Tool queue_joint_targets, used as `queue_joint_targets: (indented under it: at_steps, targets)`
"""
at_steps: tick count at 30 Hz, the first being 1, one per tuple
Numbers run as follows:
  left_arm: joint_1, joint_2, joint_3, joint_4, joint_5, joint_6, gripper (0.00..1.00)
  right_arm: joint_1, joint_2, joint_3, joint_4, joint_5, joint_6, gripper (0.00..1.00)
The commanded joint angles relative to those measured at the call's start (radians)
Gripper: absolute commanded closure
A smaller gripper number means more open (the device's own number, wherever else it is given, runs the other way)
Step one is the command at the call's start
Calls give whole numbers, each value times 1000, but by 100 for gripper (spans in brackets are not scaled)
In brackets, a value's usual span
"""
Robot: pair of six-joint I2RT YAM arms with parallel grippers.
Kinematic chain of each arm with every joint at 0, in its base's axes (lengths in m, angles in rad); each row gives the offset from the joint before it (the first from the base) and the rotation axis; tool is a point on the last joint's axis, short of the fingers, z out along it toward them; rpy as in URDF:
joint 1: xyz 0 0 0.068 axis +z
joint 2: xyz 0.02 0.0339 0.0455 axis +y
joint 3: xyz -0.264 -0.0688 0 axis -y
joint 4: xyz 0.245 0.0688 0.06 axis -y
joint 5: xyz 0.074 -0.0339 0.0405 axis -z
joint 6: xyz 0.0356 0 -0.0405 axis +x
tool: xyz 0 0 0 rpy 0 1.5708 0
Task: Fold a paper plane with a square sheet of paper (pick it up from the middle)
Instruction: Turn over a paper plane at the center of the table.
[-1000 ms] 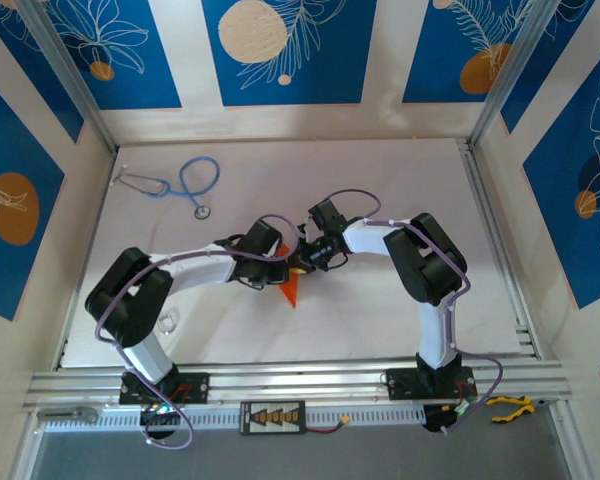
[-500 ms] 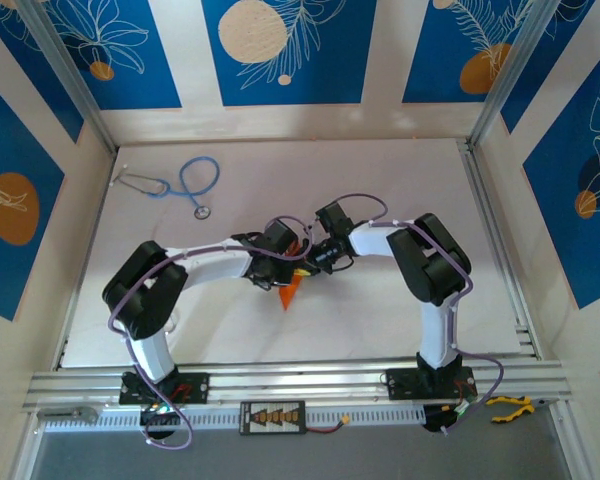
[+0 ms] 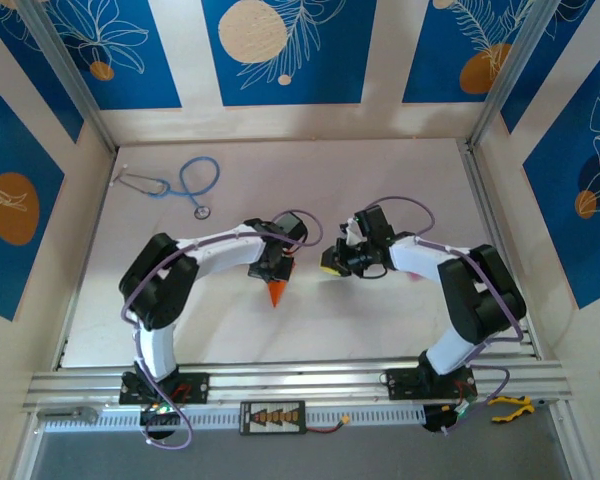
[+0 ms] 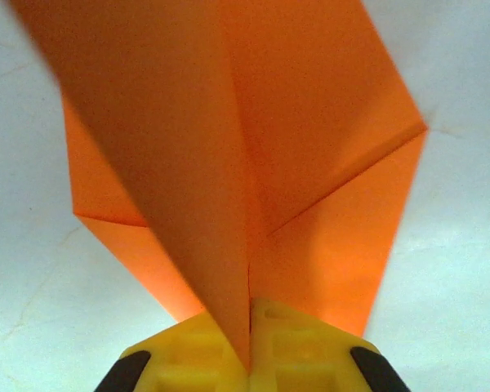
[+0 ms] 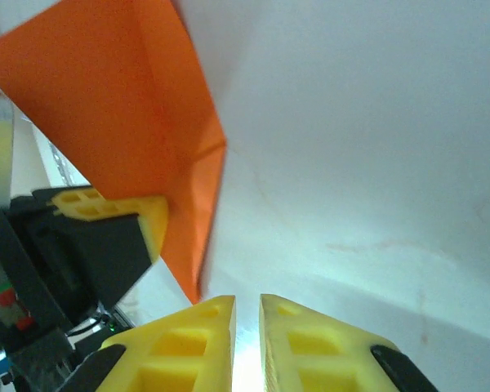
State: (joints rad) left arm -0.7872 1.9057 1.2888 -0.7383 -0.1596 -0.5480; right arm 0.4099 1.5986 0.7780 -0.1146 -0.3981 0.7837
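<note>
The square sheet of paper is folded into a bright orange, pointed paper plane (image 3: 276, 291) with creases. It hangs from my left gripper (image 3: 278, 268) near the middle of the table, its tip pointing toward the near edge. In the left wrist view the paper plane (image 4: 253, 147) fans out from my left gripper (image 4: 251, 317), whose yellow jaws are shut on its folded spine. My right gripper (image 3: 332, 263) is a short way to the right, clear of the paper. In the right wrist view my right gripper (image 5: 247, 309) has a narrow gap with nothing in it; the paper plane (image 5: 122, 122) is off to the left.
A blue stethoscope (image 3: 185, 185) lies at the back left of the white table (image 3: 400, 190). An aluminium rail (image 3: 300, 380) runs along the near edge by the arm bases. Patterned walls close in the table at the back and sides.
My right gripper let go of the paper and drew back to the right, its jaws parting slightly. My left gripper closed on the paper and now holds it alone, turned tip-down toward the near edge.
</note>
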Motion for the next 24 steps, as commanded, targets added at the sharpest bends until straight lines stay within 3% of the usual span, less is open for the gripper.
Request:
queue_joint_targets:
  at_steps: [1, 16, 19, 24]
  targets:
    - [-31, 66, 80, -140, -85, 36, 100, -12, -49, -49, -18, 20, 6, 83]
    - [-111, 202, 233, -250, -154, -38, 99, -19, -86, -111, -16, 34, 15, 83]
    - [-121, 199, 246, -248, -142, -69, 94, -20, -83, -120, -9, 38, 19, 83]
    - [-137, 207, 266, -259, -176, -118, 100, -21, -80, -132, 3, 39, 26, 83]
